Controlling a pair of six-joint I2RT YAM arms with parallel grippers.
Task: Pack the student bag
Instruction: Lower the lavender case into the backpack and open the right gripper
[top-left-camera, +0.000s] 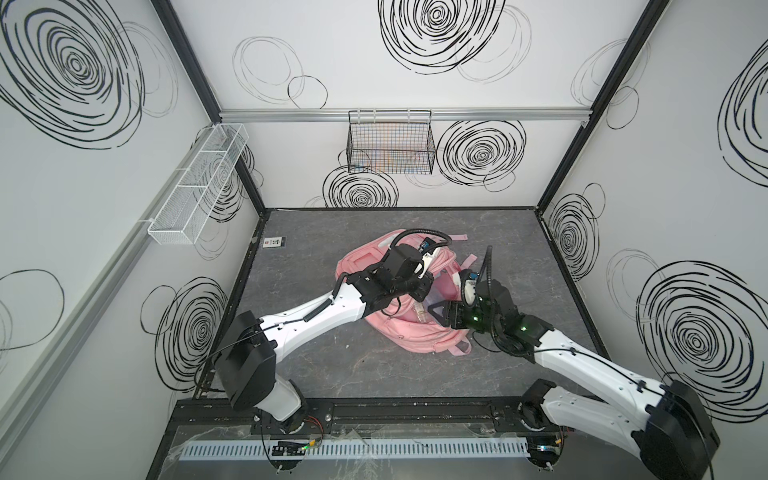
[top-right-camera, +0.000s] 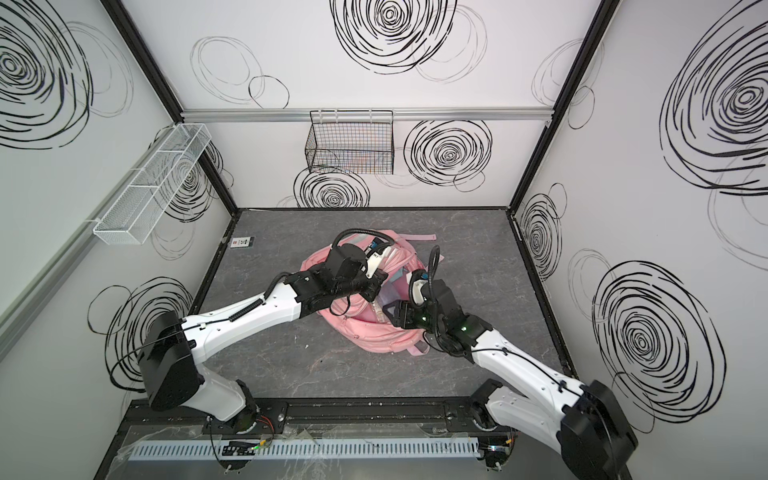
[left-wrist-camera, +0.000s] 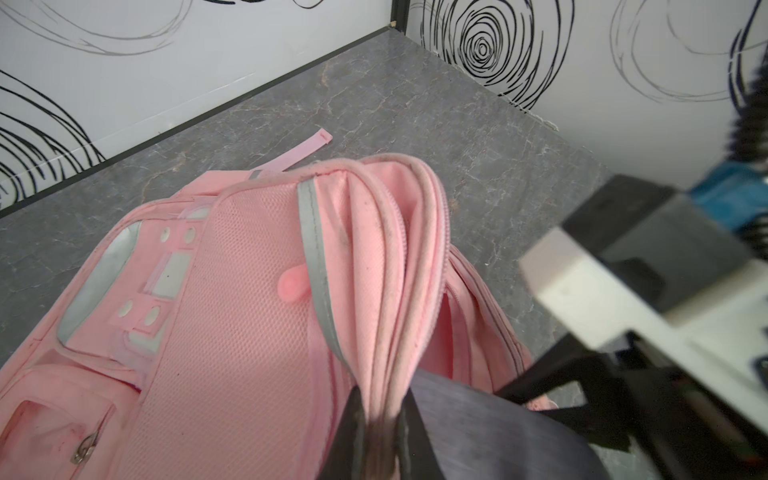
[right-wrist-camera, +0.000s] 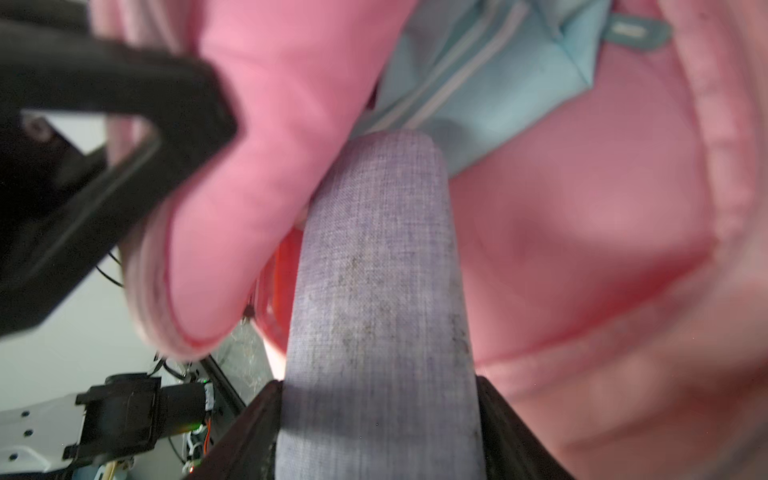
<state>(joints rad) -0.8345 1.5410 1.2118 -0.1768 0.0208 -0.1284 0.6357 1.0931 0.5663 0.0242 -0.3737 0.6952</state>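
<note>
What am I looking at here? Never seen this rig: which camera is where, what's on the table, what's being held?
Two robot arms, each ending in a two-finger gripper, work inside a white-walled booth. The two wide pictures come from one stereo camera overhead, so they look nearly the same. The two close-ups come from a camera on each arm's wrist.

On the grey table lies the student bag, a pink backpack with its main compartment open. The left gripper is shut on the rim of that opening, pinching the fabric. The right gripper holds a grey-lilac fabric case between its fingers, with the case's far end at the bag's mouth. A light-blue pouch lies inside the bag.

A black wire basket and a white mesh basket hang on the walls.
</note>
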